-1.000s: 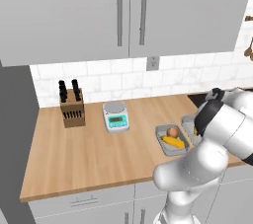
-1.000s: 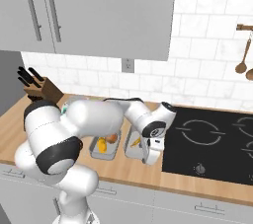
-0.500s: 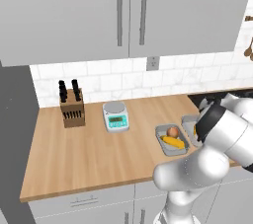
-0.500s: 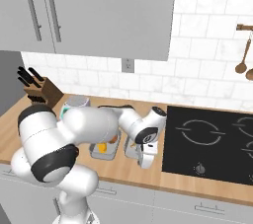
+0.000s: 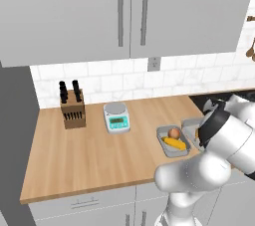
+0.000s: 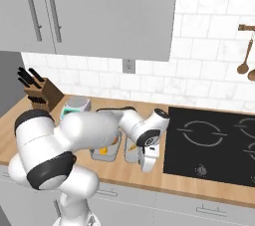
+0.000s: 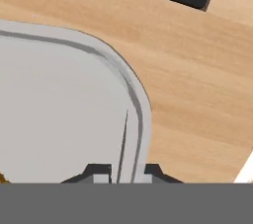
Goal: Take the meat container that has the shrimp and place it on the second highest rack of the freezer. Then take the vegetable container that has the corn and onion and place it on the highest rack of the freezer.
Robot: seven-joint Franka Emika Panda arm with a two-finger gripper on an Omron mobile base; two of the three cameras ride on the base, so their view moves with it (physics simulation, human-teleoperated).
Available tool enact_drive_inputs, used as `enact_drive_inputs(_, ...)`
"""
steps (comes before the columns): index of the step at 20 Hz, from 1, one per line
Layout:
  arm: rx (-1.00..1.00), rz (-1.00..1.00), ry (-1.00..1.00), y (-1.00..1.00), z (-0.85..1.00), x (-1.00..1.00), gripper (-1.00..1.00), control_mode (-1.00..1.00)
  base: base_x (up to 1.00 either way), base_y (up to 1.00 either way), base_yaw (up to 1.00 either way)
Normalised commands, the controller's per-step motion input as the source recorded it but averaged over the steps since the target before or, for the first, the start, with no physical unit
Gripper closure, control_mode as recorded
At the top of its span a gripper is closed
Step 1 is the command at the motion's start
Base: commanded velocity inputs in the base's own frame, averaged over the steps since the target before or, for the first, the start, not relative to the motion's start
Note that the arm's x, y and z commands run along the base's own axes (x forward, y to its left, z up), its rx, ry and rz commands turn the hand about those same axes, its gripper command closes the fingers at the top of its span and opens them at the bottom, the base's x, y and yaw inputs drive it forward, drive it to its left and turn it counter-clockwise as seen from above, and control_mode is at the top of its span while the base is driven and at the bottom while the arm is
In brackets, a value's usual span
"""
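Note:
The grey meat container (image 7: 59, 109) lies on the wooden counter beside the stove, a bit of orange shrimp (image 6: 132, 146) showing inside it. My gripper (image 7: 126, 173) points straight down at its right-hand rim; one fingertip is inside the wall and one outside, and both press close against it. In the right base view the gripper (image 6: 147, 166) stands low over the container's (image 6: 130, 155) stove-side edge. The vegetable container (image 5: 160, 138), with a yellow corn cob (image 5: 175, 143) and a brown onion (image 5: 173, 132), sits just to its left. My arm hides most of the meat container (image 5: 189, 128) in the left base view.
A black stove top (image 6: 214, 145) lies right of the containers. Further left on the counter stand a kitchen scale (image 5: 116, 117) and a knife block (image 5: 72, 110). Wall cabinets (image 5: 129, 11) hang above, and wooden spoons (image 6: 244, 65) are on the wall.
The hand has settled slightly lower onto the meat container's rim. The meat container has shifted slightly to the left; the vegetable container has stayed put.

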Motion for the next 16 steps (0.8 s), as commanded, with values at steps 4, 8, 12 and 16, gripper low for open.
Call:
enact_drive_inputs(4,0.06,-0.07,-0.20,0.00,0.93,-0.41,1.00,-1.00,0.00,0.00,0.00)
enact_drive_inputs(8,-0.11,-0.10,-0.15,0.52,1.00,-0.38,1.00,-1.00,0.00,0.00,0.00)
enact_drive_inputs(12,-0.14,-0.04,0.00,0.49,0.86,-0.17,1.00,-1.00,0.00,0.00,0.00)
enact_drive_inputs(16,-0.13,-0.02,-0.03,0.77,0.84,-0.10,1.00,-1.00,0.00,0.00,0.00)
